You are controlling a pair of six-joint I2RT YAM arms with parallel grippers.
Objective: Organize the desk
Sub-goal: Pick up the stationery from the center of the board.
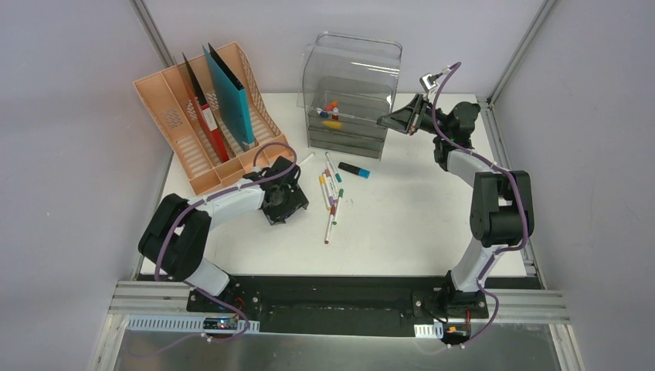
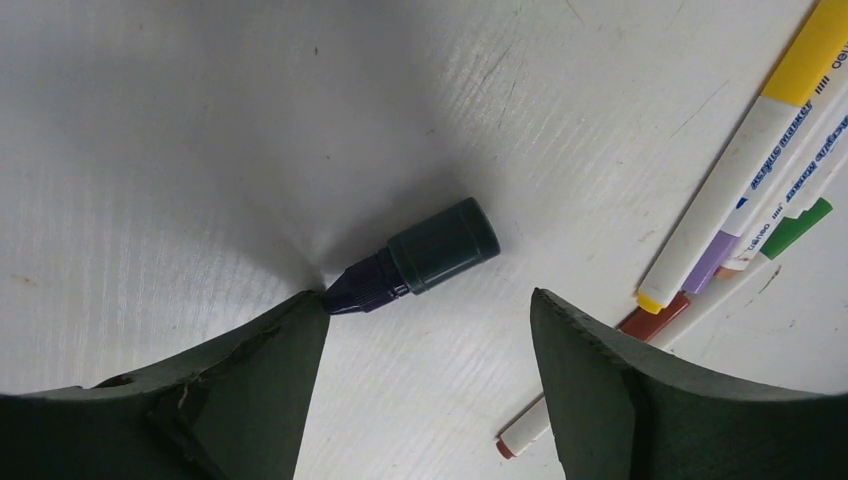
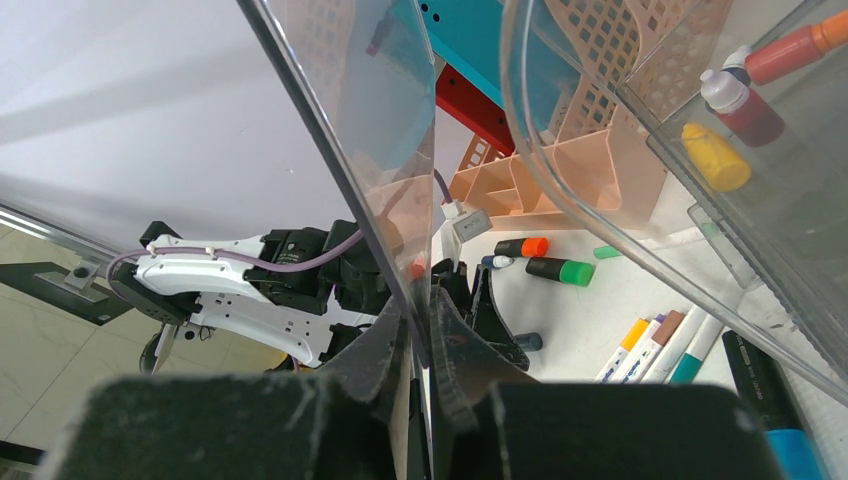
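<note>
The left arm (image 1: 220, 207) lies low, its forearm reaching toward two o'clock in the top view; its wrist tips downward, and the left gripper (image 2: 428, 305) has its fingers (image 2: 250, 390) spread wide, gripping nothing; the right arm (image 1: 494, 205) stands tall, elbow raised, forearm stretching toward ten o'clock; the right gripper (image 3: 422, 335) is pinched tight on a clear box wall (image 3: 385, 150).

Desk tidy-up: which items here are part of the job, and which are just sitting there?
In the job: desk, loose markers, dark marker at the open left end effector, blue highlighter, clear drawer box pinched by the right end effector.
Just there: file rack, folders standing in it.
</note>
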